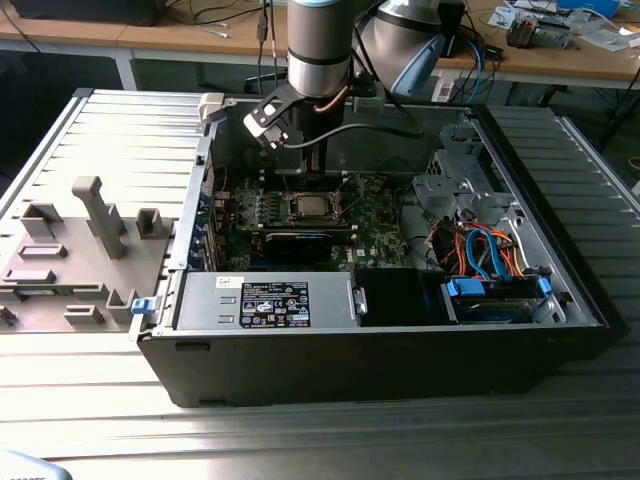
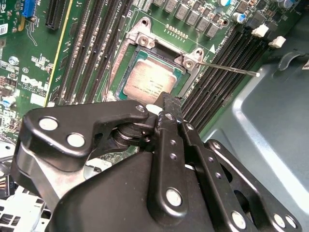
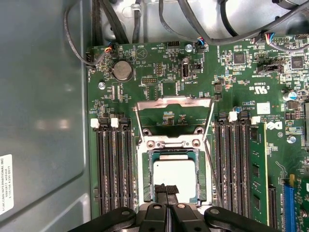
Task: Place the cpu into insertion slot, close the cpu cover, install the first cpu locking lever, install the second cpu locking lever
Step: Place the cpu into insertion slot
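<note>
The cpu [image 3: 175, 176] lies flat inside the insertion slot [image 3: 144, 193], its silvery top facing up and its edges square to the slot's metal rim. The placing step looks done.

The cpu cover [image 3: 174, 103] is not yet closed. It stands swung back on the far side of the slot from the gripper, with green motherboard [image 3: 159, 72] showing through its window. A thin locking lever [image 3: 208, 130] runs beside the slot and the open cover, loose and unhooked.

The gripper [image 3: 166, 188] is narrow — its two fingers are pressed together with nothing visible between them. The tip sits at the slot's near edge, just over the chip's rim. I cannot tell from either wrist view whether it touches the chip.

The risks, as I judge them:
- A downward push from that closed tip could load one edge of the chip and tilt it in the slot, stressing the contacts beneath.
- A sideways drag could scuff the metal top.
- The loose lever wire next to the slot could catch a finger.
- The memory slots [image 3: 111, 169] flanking the slot leave little room for a stray sweep — their white latches stand just beside the open cover.
</note>
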Robot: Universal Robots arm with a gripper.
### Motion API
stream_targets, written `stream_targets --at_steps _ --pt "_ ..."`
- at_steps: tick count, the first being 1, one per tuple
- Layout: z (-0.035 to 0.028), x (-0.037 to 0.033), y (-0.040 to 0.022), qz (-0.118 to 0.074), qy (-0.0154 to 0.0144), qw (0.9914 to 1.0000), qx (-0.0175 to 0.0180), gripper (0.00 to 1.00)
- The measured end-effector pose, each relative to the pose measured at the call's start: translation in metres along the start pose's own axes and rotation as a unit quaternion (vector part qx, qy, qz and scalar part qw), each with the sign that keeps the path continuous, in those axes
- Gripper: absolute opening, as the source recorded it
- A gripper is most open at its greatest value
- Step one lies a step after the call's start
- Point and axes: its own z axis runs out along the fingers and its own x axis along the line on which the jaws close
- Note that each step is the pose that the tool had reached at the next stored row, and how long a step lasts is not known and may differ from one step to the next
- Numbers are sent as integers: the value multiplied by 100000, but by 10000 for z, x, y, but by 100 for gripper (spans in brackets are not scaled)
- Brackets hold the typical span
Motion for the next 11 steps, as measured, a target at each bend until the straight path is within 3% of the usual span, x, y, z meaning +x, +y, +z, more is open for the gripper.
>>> stream_targets --at_steps 11 --pt "-42 2 1 7 243 100000 5 11"
